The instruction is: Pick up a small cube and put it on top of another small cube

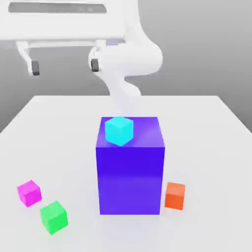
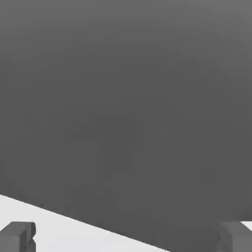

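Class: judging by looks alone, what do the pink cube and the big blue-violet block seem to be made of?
Pink cube: a plain, matte solid, perhaps plastic; its flat, even colour shows no grain. Blue-violet block: a smooth, slightly glossy solid, perhaps plastic; soft sheen on its front face. Renders leave the material open.

You see a flat white tabletop (image 1: 206,147) under even, diffuse light. Behind it, a plain grey backdrop (image 1: 206,49) darkens toward its base.

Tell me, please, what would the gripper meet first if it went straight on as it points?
Probably nothing on the table; its open fingers point out past the table's edge, though depth is unclear.
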Controlling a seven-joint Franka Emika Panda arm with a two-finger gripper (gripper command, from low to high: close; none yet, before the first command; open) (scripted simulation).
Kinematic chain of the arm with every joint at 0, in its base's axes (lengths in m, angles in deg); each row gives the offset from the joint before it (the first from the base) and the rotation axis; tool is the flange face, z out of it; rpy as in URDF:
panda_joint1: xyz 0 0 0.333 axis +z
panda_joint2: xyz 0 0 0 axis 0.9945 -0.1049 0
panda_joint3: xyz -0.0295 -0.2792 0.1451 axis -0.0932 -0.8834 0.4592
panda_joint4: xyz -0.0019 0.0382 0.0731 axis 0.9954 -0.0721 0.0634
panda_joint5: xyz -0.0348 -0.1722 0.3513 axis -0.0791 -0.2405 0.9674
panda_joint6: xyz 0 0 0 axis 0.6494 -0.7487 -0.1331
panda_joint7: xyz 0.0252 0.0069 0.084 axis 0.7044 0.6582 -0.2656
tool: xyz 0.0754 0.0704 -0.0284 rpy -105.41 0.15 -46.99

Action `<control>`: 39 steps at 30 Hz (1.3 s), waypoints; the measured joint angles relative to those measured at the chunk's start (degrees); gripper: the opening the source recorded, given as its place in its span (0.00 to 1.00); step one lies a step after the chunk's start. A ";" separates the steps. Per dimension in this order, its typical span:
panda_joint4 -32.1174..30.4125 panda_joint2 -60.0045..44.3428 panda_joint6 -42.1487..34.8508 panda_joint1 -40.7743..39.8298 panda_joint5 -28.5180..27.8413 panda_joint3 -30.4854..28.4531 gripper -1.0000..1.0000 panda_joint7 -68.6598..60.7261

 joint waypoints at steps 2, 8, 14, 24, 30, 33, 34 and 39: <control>-0.84 -2.67 1.18 1.19 1.29 -2.94 0.50 -4.93; -3.35 -11.14 4.66 3.52 6.46 -10.45 0.50 -20.75; -5.73 -20.17 7.78 2.53 12.90 -14.73 0.50 -37.44; -10.16 -32.89 14.22 -5.07 16.42 -15.52 0.50 -60.12; -9.23 -40.33 18.79 -11.89 23.92 -9.08 0.50 -69.94; -7.79 -44.40 21.15 -16.69 30.19 -3.05 0.50 -74.75; -7.30 -45.75 21.96 -18.44 32.21 -0.90 0.50 -76.29; -6.95 -46.74 22.45 -19.67 33.74 0.63 0.00 -77.46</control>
